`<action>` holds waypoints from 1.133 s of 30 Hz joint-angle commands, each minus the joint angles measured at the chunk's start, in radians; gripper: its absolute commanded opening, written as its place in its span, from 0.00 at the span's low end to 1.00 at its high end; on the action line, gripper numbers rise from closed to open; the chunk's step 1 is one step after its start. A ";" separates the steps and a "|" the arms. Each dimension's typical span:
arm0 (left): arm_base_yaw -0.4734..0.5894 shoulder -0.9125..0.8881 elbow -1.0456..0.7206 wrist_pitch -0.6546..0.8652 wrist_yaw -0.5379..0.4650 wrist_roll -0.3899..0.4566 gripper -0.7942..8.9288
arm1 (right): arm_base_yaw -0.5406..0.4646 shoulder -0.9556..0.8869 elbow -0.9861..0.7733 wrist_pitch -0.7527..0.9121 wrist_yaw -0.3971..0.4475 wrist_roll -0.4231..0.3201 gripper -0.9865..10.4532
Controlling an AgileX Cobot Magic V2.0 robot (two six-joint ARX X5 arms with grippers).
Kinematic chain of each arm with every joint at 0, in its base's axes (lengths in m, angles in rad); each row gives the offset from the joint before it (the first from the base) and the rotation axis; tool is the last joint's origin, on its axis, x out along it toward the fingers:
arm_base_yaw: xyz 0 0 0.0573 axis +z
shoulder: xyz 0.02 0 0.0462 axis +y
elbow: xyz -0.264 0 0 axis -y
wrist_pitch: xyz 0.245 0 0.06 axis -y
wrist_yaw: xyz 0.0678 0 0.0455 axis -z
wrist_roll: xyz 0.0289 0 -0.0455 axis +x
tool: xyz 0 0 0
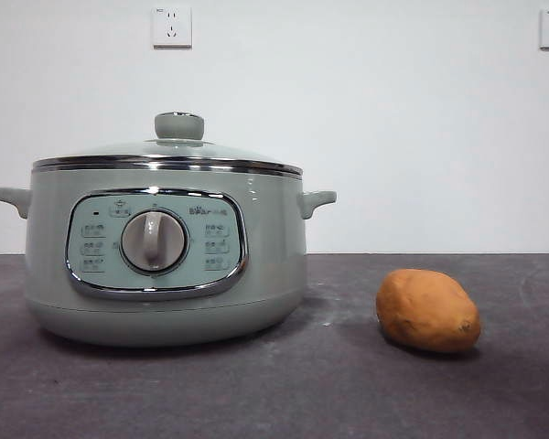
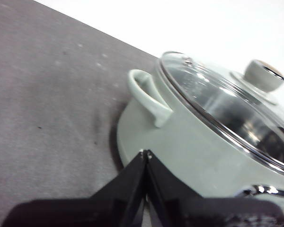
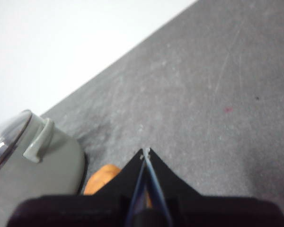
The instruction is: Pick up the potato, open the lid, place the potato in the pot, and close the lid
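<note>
The pale green pot stands on the dark table at the left, its dial panel facing me. The glass lid with its green knob sits shut on it. The orange-brown potato lies on the table to the right of the pot. Neither arm shows in the front view. My left gripper is shut and empty, beside the pot near a side handle. My right gripper is shut and empty above the table, with the potato partly hidden behind its jaws and the pot beside it.
A white wall with two power sockets stands behind the table. The dark grey tabletop stretches in front of and around the pot and potato.
</note>
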 commanded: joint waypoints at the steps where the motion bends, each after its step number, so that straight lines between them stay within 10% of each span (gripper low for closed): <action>1: 0.003 0.006 0.040 -0.006 0.029 0.013 0.08 | 0.001 0.037 0.051 -0.006 -0.005 -0.029 0.08; 14: 0.003 0.287 0.409 -0.192 0.035 0.237 0.08 | 0.001 0.443 0.423 -0.092 -0.117 -0.228 0.08; 31: 0.002 0.853 0.869 -0.515 0.240 0.426 0.08 | 0.001 0.978 0.941 -0.625 -0.139 -0.561 0.09; 34: 0.002 0.880 0.869 -0.513 0.240 0.426 0.29 | 0.001 0.988 0.941 -0.625 -0.139 -0.562 0.12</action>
